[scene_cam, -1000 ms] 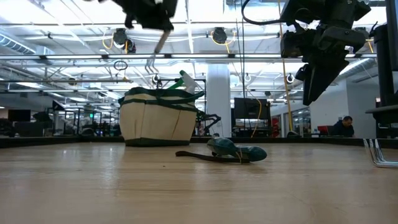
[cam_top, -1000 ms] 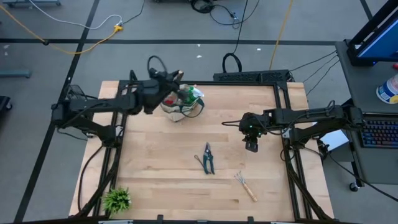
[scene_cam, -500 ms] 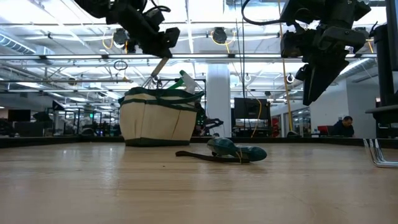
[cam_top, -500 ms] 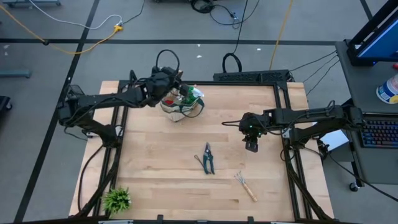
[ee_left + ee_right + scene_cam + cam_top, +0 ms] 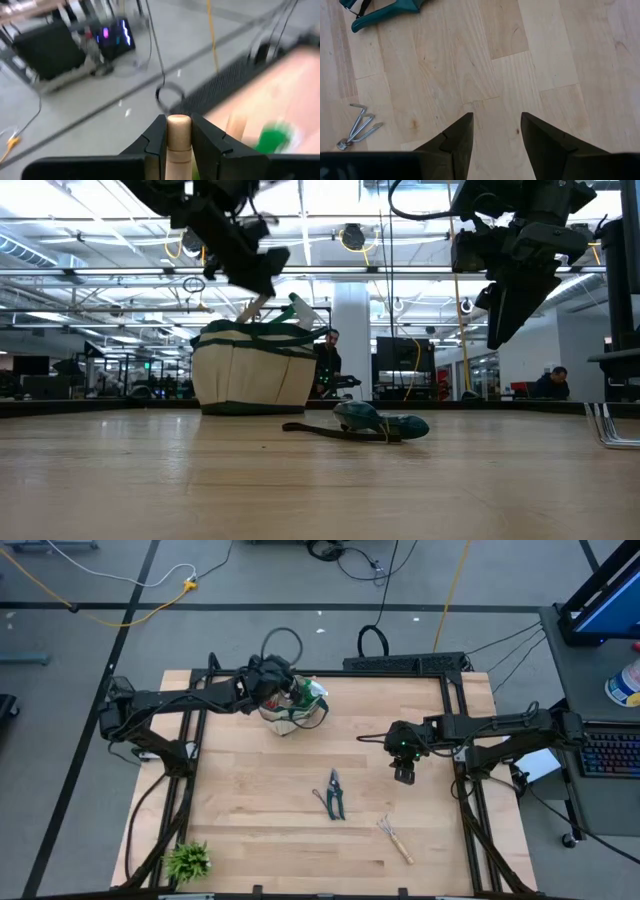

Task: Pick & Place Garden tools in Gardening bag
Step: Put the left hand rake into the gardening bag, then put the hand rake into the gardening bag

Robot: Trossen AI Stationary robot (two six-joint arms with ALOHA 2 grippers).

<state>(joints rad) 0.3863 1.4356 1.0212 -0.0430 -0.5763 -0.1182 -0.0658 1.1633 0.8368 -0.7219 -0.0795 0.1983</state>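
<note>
My left pincer [image 5: 179, 134] grips a wooden tool handle [image 5: 178, 145] above the gardening bag [image 5: 290, 712] at the tabletop's [image 5: 260, 810] twelve o'clock; its head is hidden. My right pincer [image 5: 496, 131] hangs open at three o'clock, shears [image 5: 334, 793] central.

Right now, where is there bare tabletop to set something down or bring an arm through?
Free: the table between the gardening bag and the plant, and the far right corner beyond the right gripper. Crowded: around the pruning shears and hand rake, and at the bag, where the left gripper holds a wooden handle.
</note>
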